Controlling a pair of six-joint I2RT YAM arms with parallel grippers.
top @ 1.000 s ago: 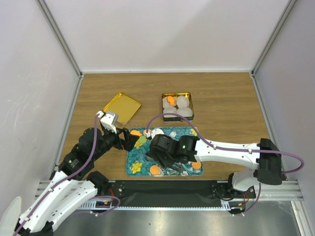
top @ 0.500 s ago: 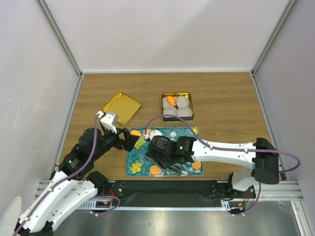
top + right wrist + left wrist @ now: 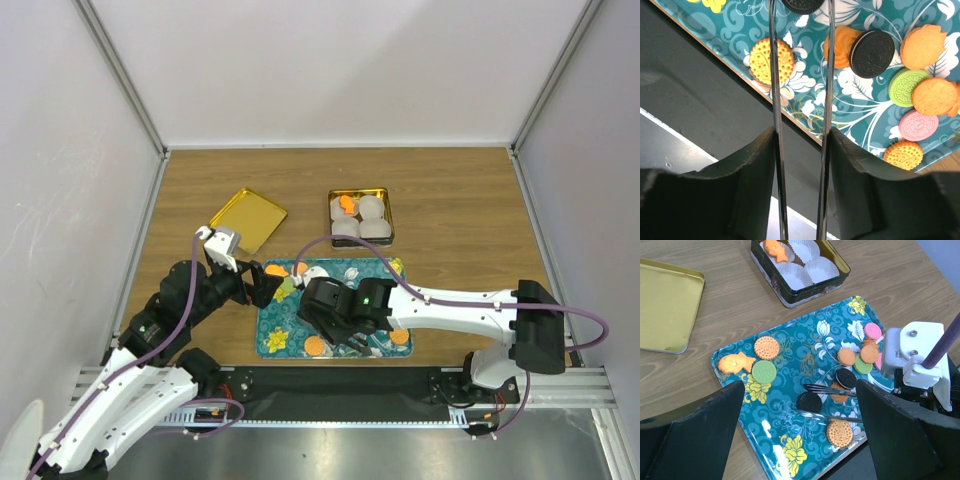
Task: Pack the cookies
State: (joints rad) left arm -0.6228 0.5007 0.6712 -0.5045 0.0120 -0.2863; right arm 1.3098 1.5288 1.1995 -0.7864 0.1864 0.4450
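Observation:
Several cookies lie on the teal flowered tray (image 3: 790,420): a black one (image 3: 809,402), another black one (image 3: 845,378), a green one (image 3: 764,372), orange ones (image 3: 766,347) and a pink one (image 3: 872,331). My right gripper (image 3: 800,145) is shut on metal tongs (image 3: 774,75). The tong tips stand either side of the black cookie (image 3: 801,4), low over the tray (image 3: 875,115). My left gripper (image 3: 800,390) is open and empty above the tray's left part. The gold tin (image 3: 790,292) holds one orange cookie (image 3: 775,250) and white paper cups (image 3: 819,269).
The tin's gold lid (image 3: 248,220) lies on the wooden table to the left of the tin (image 3: 390,215). The tray (image 3: 280,345) sits at the table's near edge, between both arms. The grey walls stand far off.
My right gripper with the tongs has shifted slightly to the left over the tray. My left arm has not moved.

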